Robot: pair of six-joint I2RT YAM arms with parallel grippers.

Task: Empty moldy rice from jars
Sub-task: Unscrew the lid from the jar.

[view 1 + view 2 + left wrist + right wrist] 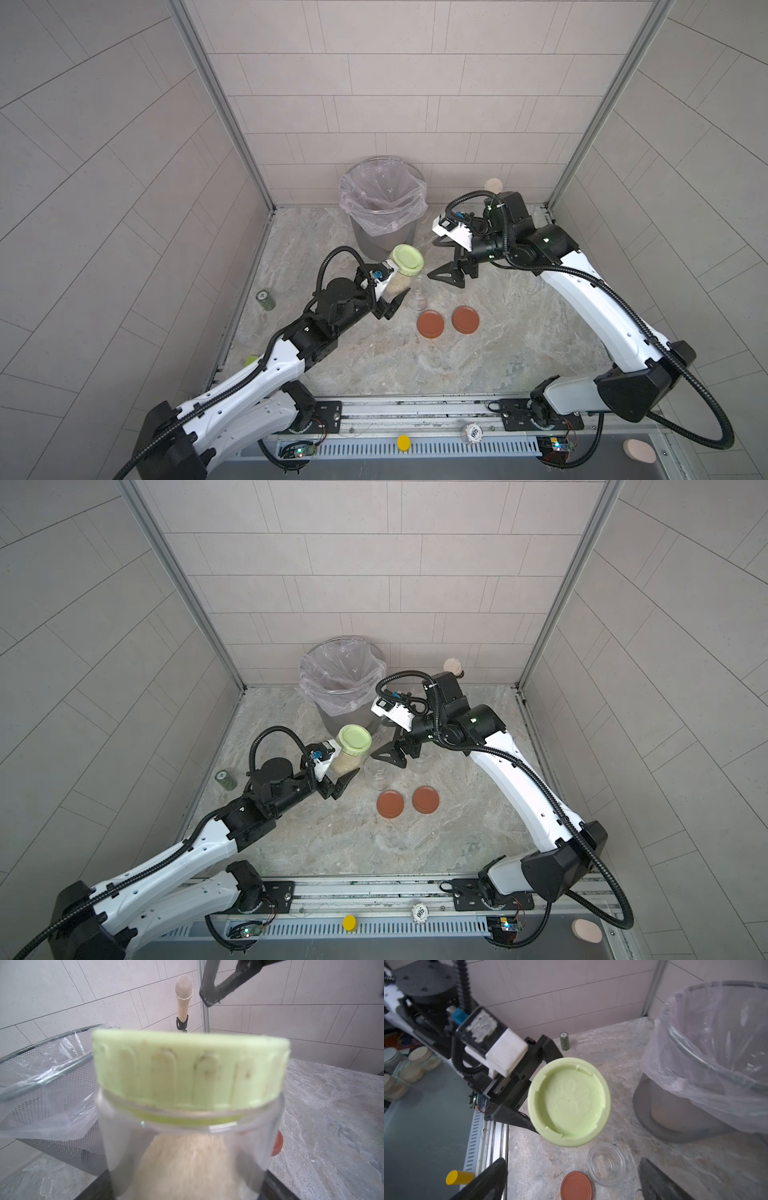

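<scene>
Left end effector [398, 287] clamps the green-lidded jar [407, 258]; right end effector [436, 258] gapes empty (marbled table [519, 332], grey tiled walls [374, 104])

Soft, even light fills both top views, bright without harsh spots. Shadows on the tabletop [374, 365] are faint and diffuse. Wide-angle distortion bends the wall tiles [104, 166] toward the edges. In the left wrist view the lid [191, 1070] and jar [259, 1136] sit close and blurred, while the wall behind is sharper. The liner [716, 1043] shows pale glare.

Green-lidded jar [191, 1105] blurred, base cut off
</scene>
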